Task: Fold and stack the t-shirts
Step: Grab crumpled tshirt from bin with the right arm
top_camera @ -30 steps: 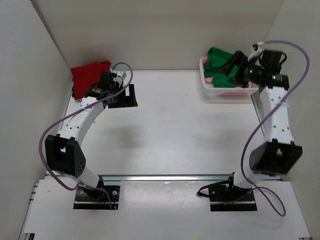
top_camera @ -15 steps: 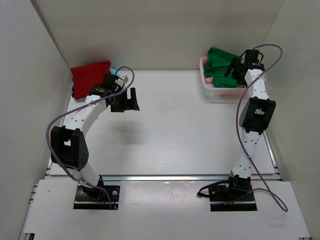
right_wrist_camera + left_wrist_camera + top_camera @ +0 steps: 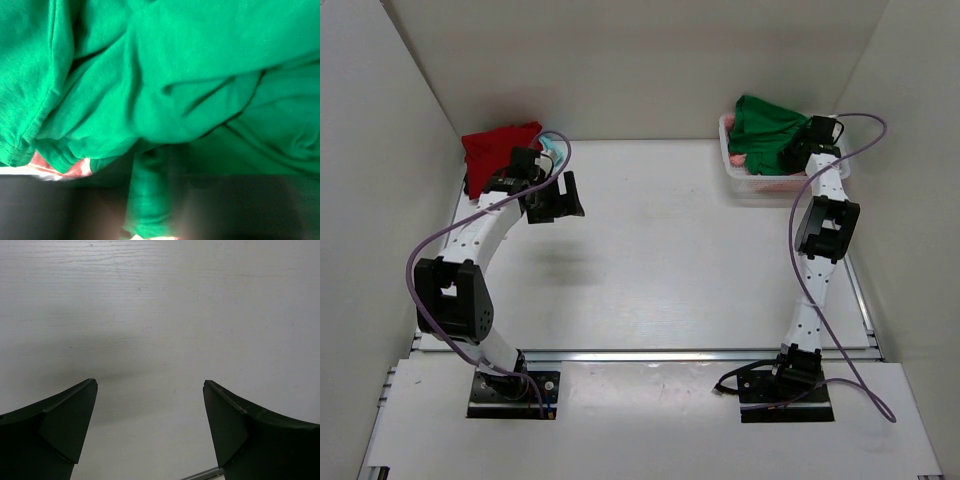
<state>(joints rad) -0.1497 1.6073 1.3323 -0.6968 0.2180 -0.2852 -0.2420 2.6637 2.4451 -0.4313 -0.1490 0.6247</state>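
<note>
R gripper [image 3: 794,152] in green t-shirt [image 3: 767,125], in basket [image 3: 735,172] at desk far-right corner; grip cannot tell. Pinch one layer only, lift slow. L gripper [image 3: 150,385] wide, empty, by dark red t-shirt [image 3: 498,150].

The bright green t-shirt [image 3: 767,125] and dark red t-shirt [image 3: 496,150] are plain.

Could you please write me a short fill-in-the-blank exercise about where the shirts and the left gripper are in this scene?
The t-shirt on top in the white basket is bright ____.
The dark red t-shirt lies at the far ____ corner of the table.
The left gripper hangs above the table with its jaws ____.
Missing words: green; left; open.
</note>
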